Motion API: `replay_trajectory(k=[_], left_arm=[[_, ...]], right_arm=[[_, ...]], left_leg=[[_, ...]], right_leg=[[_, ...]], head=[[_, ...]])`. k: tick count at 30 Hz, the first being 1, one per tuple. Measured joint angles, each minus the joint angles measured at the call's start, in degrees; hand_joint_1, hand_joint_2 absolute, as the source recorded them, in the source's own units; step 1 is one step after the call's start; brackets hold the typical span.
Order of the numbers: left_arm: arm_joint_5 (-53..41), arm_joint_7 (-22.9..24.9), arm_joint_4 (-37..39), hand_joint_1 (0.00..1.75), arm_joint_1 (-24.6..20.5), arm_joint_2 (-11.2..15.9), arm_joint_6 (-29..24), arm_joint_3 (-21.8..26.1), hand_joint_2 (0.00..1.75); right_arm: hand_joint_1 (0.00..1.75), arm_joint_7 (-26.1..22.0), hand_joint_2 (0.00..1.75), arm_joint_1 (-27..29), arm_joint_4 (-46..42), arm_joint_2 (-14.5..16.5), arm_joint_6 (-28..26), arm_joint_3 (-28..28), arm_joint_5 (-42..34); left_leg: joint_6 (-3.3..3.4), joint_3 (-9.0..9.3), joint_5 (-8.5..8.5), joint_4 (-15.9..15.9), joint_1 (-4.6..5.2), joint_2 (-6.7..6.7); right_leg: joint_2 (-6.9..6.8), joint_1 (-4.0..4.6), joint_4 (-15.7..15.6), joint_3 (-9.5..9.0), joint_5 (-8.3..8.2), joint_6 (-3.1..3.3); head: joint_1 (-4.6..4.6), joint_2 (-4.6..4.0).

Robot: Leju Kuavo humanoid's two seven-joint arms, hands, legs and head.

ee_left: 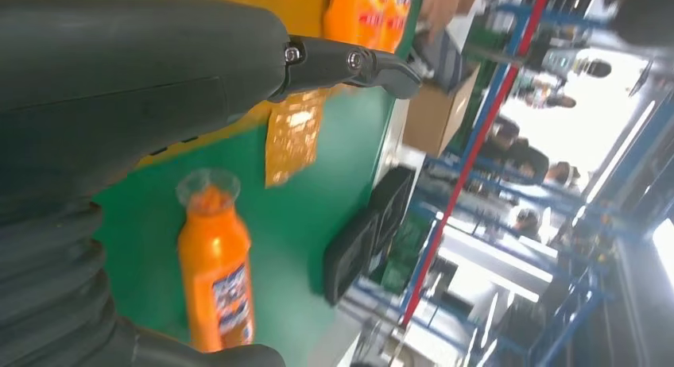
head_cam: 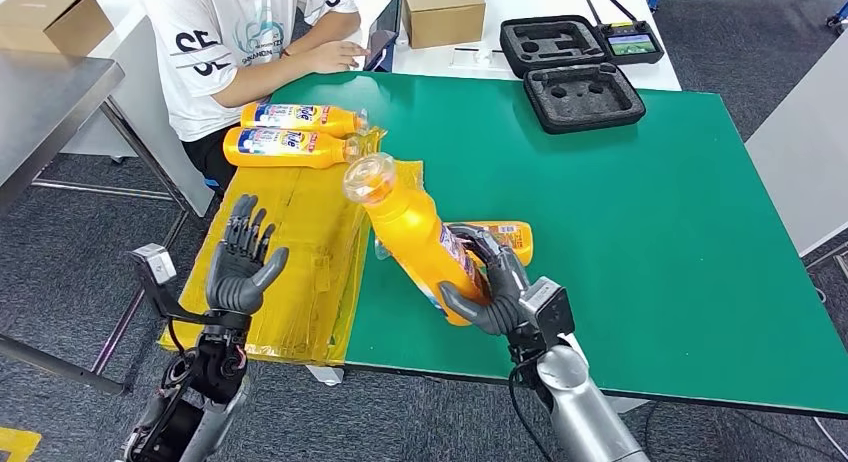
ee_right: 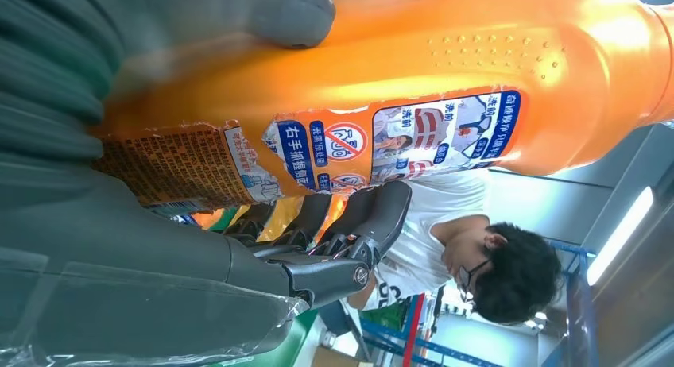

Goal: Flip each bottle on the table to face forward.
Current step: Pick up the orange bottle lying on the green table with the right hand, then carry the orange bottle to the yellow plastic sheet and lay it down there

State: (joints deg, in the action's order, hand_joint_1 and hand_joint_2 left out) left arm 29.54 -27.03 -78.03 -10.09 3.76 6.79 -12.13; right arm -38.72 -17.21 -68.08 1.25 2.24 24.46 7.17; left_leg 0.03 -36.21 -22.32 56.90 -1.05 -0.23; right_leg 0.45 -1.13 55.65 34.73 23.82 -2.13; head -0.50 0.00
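Note:
My right hand [head_cam: 492, 287] grips an orange bottle [head_cam: 415, 234] by its lower body and holds it tilted above the green table [head_cam: 650, 222], its clear cap away from me. The right wrist view shows that bottle [ee_right: 413, 89] with its back label between thumb and fingers [ee_right: 350, 224]. Behind it another orange bottle [head_cam: 505, 238] lies flat on the table. Two more bottles [head_cam: 300, 116] [head_cam: 290, 147] lie side by side at the far left, front labels up. My left hand [head_cam: 245, 257] is raised over the yellow sheet [head_cam: 300, 262], fingers spread, holding nothing. The bottle behind the held one also appears in the left wrist view.
A person in a white shirt [head_cam: 240, 42] sits at the far left corner, hand on the table. Two black foam cases [head_cam: 585, 94] and a controller [head_cam: 630, 42] lie at the back. A cardboard box [head_cam: 442, 10] stands behind. A grey table [head_cam: 45, 102] is to the left.

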Motion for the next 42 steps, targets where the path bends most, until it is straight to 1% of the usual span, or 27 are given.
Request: replay_trajectory(k=[10, 14, 20, 24, 28, 36, 42], left_arm=[[-0.38, 0.09, 0.0, 0.0, 0.1, 0.0, 0.6, -1.71, 1.75], [-2.08, 0.6, 0.01, 0.0, 0.09, -0.01, 1.48, -3.18, 1.75], [-4.23, 0.62, 0.02, 0.0, -0.51, -0.81, 2.11, -8.41, 1.75], [-4.34, 0.77, 0.43, 0.0, -1.8, -1.55, 2.16, -11.38, 1.75], [-3.51, 0.85, 1.6, 0.0, -3.5, -2.19, 3.36, -13.57, 1.75], [-2.38, 0.99, 3.63, 0.0, -5.88, -2.47, 4.8, -15.73, 1.75], [-1.52, 1.28, 5.65, 0.0, -7.3, -2.6, 5.66, -16.17, 1.75]], right_arm=[[1.75, -0.14, 1.75, 0.22, 0.71, 0.63, 0.09, -0.68, -0.23], [1.75, -0.21, 1.75, -0.2, 1.95, 1.32, 1.41, -0.77, -1.51], [1.75, -0.44, 1.75, -3.8, 9.55, 4.62, 3.09, 0.62, -2.61], [1.75, -0.79, 1.75, -5.6, 14.87, 7.2, 3.09, 2.2, -2.18], [1.75, -0.83, 1.75, -6.3, 18.82, 9.14, 2.45, 3.46, -0.85], [1.75, -0.86, 1.75, -7.52, 24.08, 10.96, 1.91, 4.21, 0.43], [1.75, -0.99, 1.75, -7.98, 26.58, 11.86, 1.87, 4.2, 2.16]], left_leg=[[0.0, -0.01, 0.0, 0.0, 0.0, 0.0], [0.0, -0.01, 0.0, 0.0, 0.0, 0.0], [0.0, -0.01, 0.01, 0.0, 0.0, 0.0], [0.0, -0.01, 0.01, 0.0, -0.01, 0.0], [0.0, -0.03, 0.01, 0.0, -0.01, 0.0], [0.0, -0.06, 0.01, 0.0, 0.0, 0.0], [-0.01, -0.06, 0.01, 0.0, 0.0, 0.01]], right_leg=[[0.0, 0.0, 0.0, 0.01, 0.0, 0.0], [0.0, 0.0, 0.0, 0.01, 0.0, 0.0], [0.0, 0.0, 0.0, 0.02, 0.0, 0.0], [0.0, 0.01, 0.0, 0.03, 0.0, 0.0], [0.0, 0.01, 0.0, 0.05, 0.0, 0.0], [0.0, 0.0, 0.0, 0.08, 0.0, 0.0], [0.0, 0.01, 0.0, 0.11, 0.0, 0.0]], head=[[0.0, 0.0], [0.0, 0.0], [0.0, 0.0], [-0.01, 0.0], [0.0, -0.01], [0.0, -0.01], [-0.01, -0.01]])
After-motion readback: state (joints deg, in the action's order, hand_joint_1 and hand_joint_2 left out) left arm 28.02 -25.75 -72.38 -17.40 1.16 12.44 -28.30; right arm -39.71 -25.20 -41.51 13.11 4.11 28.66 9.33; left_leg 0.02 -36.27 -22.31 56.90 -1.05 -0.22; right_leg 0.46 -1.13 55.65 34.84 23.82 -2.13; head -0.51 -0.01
